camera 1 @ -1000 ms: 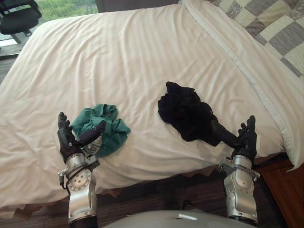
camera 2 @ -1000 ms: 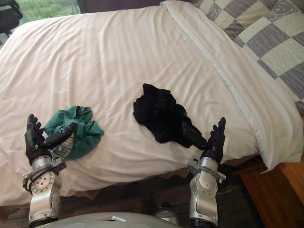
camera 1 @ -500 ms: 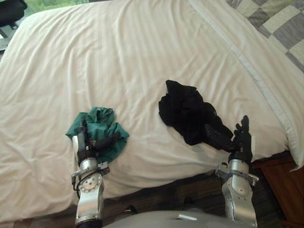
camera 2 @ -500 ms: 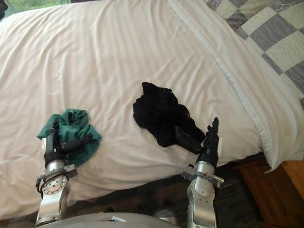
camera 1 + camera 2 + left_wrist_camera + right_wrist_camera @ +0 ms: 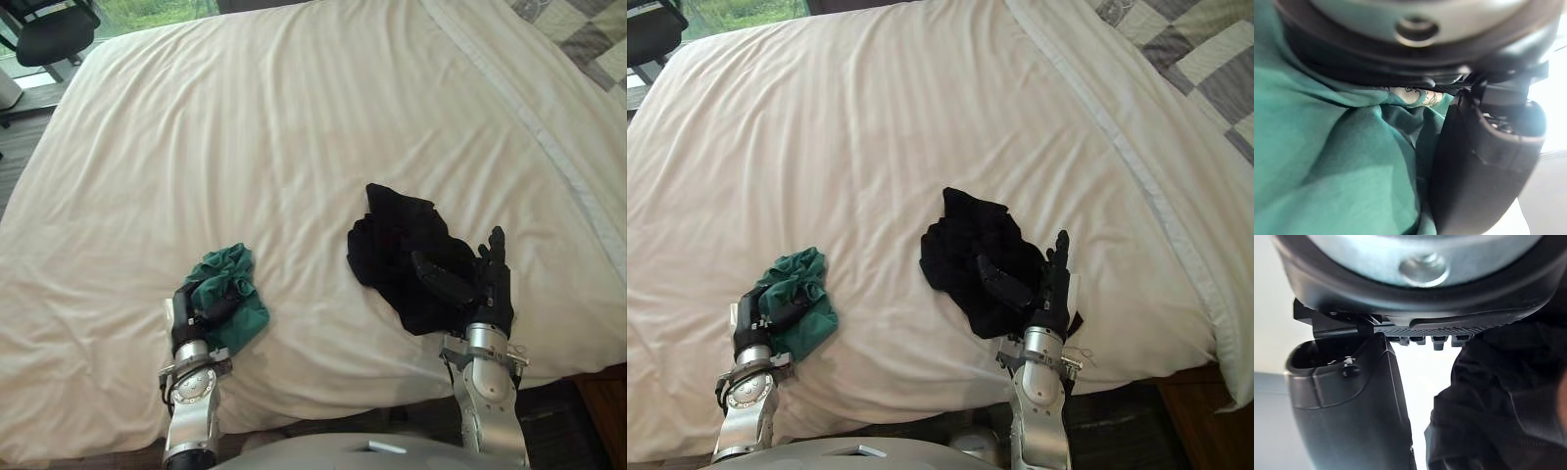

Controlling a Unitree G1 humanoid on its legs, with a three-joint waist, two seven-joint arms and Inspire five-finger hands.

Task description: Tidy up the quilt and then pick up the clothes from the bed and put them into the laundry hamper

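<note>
The left hand (image 5: 186, 321) is pressed into the green garment (image 5: 235, 294), with cloth bunched against its palm; whether it has closed I can't tell. The right hand (image 5: 493, 289) stands open, its thumb reaching over the black garment (image 5: 392, 245) just ahead of it. Both garments lie on the bed (image 5: 294, 117). This looks like the pick-up step, and each hand needs a firm grasp before lifting.

Left hand (image 5: 189, 318) rests against green cloth (image 5: 235, 292), right hand (image 5: 487, 286) spread at black cloth's (image 5: 397, 245) edge, on white quilt (image 5: 294, 117).
</note>
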